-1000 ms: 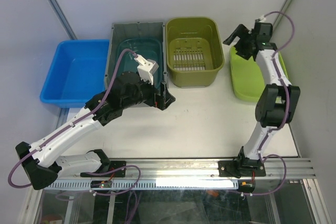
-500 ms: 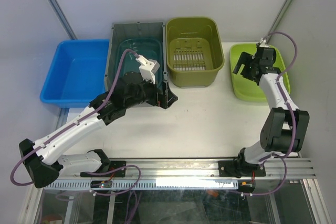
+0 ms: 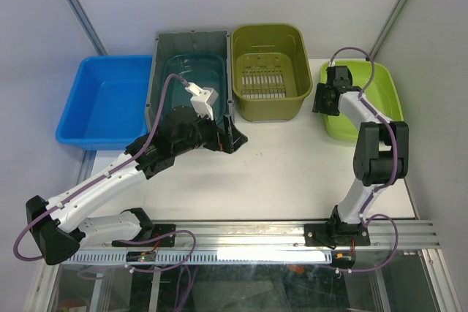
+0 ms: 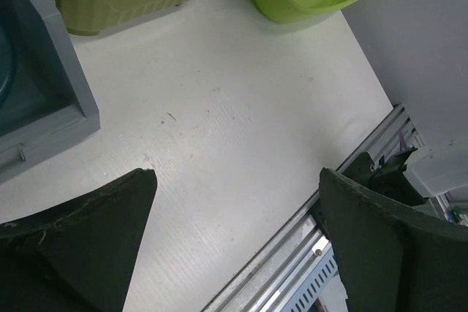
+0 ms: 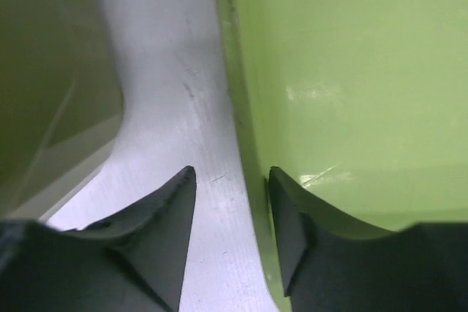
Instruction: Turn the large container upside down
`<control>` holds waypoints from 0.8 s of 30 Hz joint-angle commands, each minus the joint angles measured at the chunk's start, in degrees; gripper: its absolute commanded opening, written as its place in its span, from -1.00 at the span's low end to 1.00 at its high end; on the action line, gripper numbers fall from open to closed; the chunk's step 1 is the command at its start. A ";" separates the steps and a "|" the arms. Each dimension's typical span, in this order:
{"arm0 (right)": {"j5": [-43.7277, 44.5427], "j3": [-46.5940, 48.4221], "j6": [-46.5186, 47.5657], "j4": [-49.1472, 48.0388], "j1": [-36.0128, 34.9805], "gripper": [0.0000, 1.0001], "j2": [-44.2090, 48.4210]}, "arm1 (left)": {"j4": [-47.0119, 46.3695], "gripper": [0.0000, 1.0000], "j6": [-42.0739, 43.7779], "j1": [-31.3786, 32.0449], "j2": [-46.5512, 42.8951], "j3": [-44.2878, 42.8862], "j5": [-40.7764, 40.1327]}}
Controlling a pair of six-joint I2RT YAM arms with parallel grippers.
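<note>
Several containers stand in a row at the back of the table. The tall grey container (image 3: 191, 34) is the biggest, with a teal basin (image 3: 183, 71) inside it. My left gripper (image 3: 232, 137) hovers open and empty by its near right corner (image 4: 66, 85), over bare table (image 4: 235, 180). At the right is a lime green tub (image 3: 344, 126). My right gripper (image 3: 322, 100) straddles its left rim (image 5: 241, 107). One finger (image 5: 292, 224) lies against the inner wall. The other (image 5: 161, 224) is outside, over the table, with a gap to the rim.
An olive slotted basket (image 3: 267, 107) stands between the grey container and the lime tub, close to my right gripper (image 5: 232, 173). A blue bin (image 3: 110, 100) is at the far left. The metal rail (image 3: 241, 235) with the arm bases runs along the near edge.
My right arm has swung down and in from above the lime tub to its left rim, and its jaws have narrowed round that rim. The left arm has stayed put.
</note>
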State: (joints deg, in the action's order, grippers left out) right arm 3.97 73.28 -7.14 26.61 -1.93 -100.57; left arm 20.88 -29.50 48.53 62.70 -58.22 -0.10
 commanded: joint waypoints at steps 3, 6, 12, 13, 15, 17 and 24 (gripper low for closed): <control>3.39 0.91 -1.11 -2.01 0.37 -0.26 -0.40 | -3.61 0.98 -1.62 -0.11 -2.49 0.47 0.48; 1.73 0.23 -1.34 -2.10 0.36 -0.47 0.86 | -3.66 0.98 -1.54 -0.03 -2.37 0.51 0.43; -2.62 -1.83 -2.58 0.72 0.45 -1.00 9.14 | -3.63 0.98 -0.79 -0.10 -1.97 0.51 0.58; -3.81 -2.53 -2.88 1.03 0.50 -1.00 11.19 | -3.65 0.98 -0.56 -0.11 -1.84 0.47 0.68; -4.89 -3.32 -4.15 2.64 0.85 -1.00 14.99 | -3.49 0.98 0.70 -0.10 -1.35 -0.04 1.55; -7.41 -3.67 -5.85 4.94 2.26 -1.00 19.19 | -3.04 0.98 1.63 -0.07 -0.54 -0.78 3.18; -22.46 -10.37 -14.02 3.86 10.18 -1.00 35.53 | -2.86 0.98 2.05 -0.09 1.02 -1.83 4.83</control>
State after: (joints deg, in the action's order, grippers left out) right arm -8.40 65.25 -15.31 33.30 4.71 -73.82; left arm 20.38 -29.12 48.53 63.51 -57.60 2.57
